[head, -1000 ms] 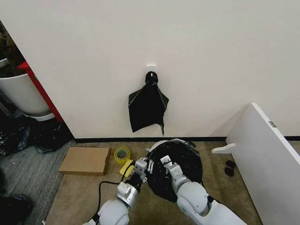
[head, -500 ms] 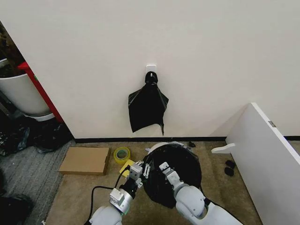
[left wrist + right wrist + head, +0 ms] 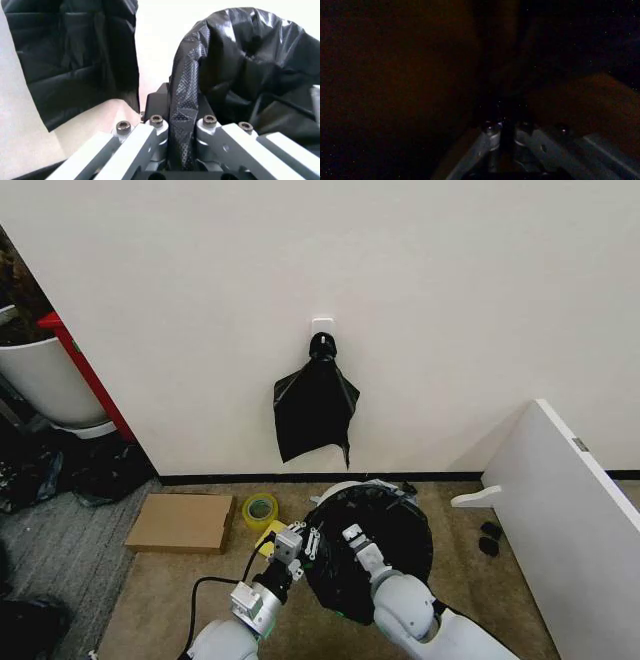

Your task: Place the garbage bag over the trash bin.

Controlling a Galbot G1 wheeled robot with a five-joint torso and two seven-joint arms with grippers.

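Since half a second ago the bag's mouth has spread wider across the bin and its near edge has been drawn lower.

Left gripper [image 3: 181, 123] is pinching a fold of the bag [image 3: 240, 63] between pressed-together fingers, at the bin's 9 o'clock side in the head view. Right gripper [image 3: 352, 535] sits inside the bag's mouth, slightly left of its middle, buried in dark film; whether it is clamped I cannot tell.

Bin [image 3: 335, 491] shows as a pale rim sliver at 11 o'clock, on the carpet below the bag hung on the wall [image 3: 314, 408]. A tape roll [image 3: 261, 509] lies at 9 o'clock.

Risk, as I judge it: thin film may tear or slip from the pinch, or the far edge may pop off the rim if pulled unevenly.
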